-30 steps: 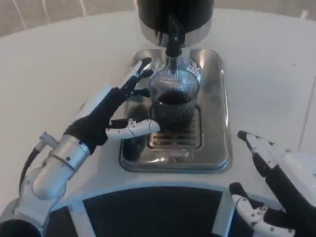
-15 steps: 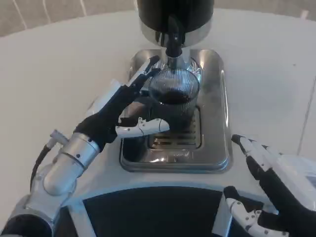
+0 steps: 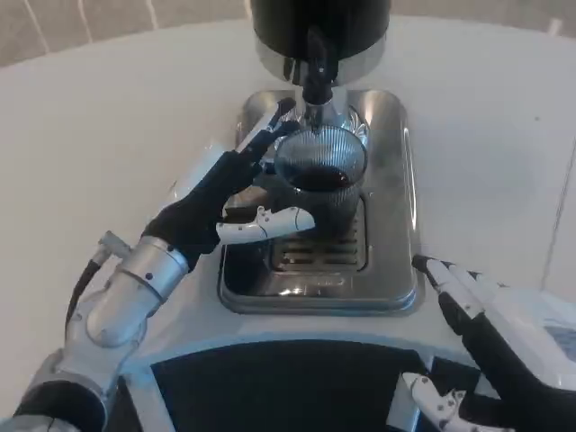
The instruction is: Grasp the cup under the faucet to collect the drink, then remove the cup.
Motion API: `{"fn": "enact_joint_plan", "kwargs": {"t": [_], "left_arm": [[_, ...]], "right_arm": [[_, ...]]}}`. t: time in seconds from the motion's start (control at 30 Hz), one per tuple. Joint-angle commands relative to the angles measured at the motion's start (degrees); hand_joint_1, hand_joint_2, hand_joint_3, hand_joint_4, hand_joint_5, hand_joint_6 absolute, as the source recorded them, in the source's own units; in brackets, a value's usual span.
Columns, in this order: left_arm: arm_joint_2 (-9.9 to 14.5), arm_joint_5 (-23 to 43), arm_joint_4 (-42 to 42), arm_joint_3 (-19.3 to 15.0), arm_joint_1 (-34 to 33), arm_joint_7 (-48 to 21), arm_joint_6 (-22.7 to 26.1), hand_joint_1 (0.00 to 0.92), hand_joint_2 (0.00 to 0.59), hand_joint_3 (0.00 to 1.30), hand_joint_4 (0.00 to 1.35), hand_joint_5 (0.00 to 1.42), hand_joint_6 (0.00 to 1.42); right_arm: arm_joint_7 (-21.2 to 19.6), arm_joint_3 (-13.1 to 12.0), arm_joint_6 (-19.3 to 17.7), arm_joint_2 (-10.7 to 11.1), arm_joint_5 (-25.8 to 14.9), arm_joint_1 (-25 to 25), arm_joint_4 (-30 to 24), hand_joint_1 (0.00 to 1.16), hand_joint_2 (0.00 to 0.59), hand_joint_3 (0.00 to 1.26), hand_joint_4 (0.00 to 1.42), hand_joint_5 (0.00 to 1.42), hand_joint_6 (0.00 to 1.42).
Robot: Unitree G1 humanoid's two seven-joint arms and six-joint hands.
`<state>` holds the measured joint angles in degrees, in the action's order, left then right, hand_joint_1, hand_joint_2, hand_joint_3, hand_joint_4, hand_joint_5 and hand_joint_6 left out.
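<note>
Where the silver left forearm reaches in from the desk's near left corner, the left hand lies at the left side of the cup, its fingers spread past the cup's far-left rim and one white finger crossing in front of the cup's base — whether they truly clasp the glass or only lie beside it I cannot tell. The cup, a ribbed clear glass, stands upright with its long axis vertical and mouth up, dark drink inside, on the grille of the steel drip tray directly beneath the black faucet of the dispenser at the desk's far edge. By the near right corner, the right hand hovers released, fingers apart, grasping nothing — its fingertips right at the tray's right edge.
</note>
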<state>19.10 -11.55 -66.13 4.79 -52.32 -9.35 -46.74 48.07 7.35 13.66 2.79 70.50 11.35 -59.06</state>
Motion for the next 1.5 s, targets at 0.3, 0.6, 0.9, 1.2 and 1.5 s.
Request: {"fn": "enact_joint_plan", "kwargs": {"t": [0.3,0.6,0.9,1.2,1.5], "left_arm": [[-1.4,-0.1,-2.4,-0.3,-1.9,-1.4,1.5,0.493,0.052,0.0,0.01,0.42,0.47],[-2.0,-1.7,-3.1,0.7,-2.5,0.6,1.9,0.492,0.052,0.0,0.02,0.44,0.51],[-2.1,-3.7,-3.5,2.3,-2.9,3.5,1.5,0.491,0.052,0.0,0.07,0.51,0.66],[-1.9,-3.9,-3.8,2.6,-2.5,5.4,1.1,0.482,0.056,0.07,0.16,0.58,0.79],[-1.6,-4.7,-4.2,3.4,-2.6,6.3,1.3,0.465,0.062,0.08,0.15,0.51,0.66]], "right_arm": [[1.0,-0.2,-0.7,-0.8,0.4,-0.2,0.2,0.44,0.516,0.03,0.0,0.0,0.0],[1.0,-0.1,-0.7,-1.3,0.6,-0.2,0.0,0.45,0.516,0.03,0.0,0.0,0.0],[1.0,0.0,-0.8,-2.1,1.3,-0.1,0.3,0.46,0.507,0.04,0.0,0.0,0.0],[1.2,-0.2,-0.7,-2.2,1.4,-1.0,1.2,0.47,0.506,0.04,0.0,0.0,0.0],[1.2,-0.3,-0.1,-2.5,1.2,-2.6,2.8,0.47,0.508,0.04,0.0,0.0,0.0]]}}
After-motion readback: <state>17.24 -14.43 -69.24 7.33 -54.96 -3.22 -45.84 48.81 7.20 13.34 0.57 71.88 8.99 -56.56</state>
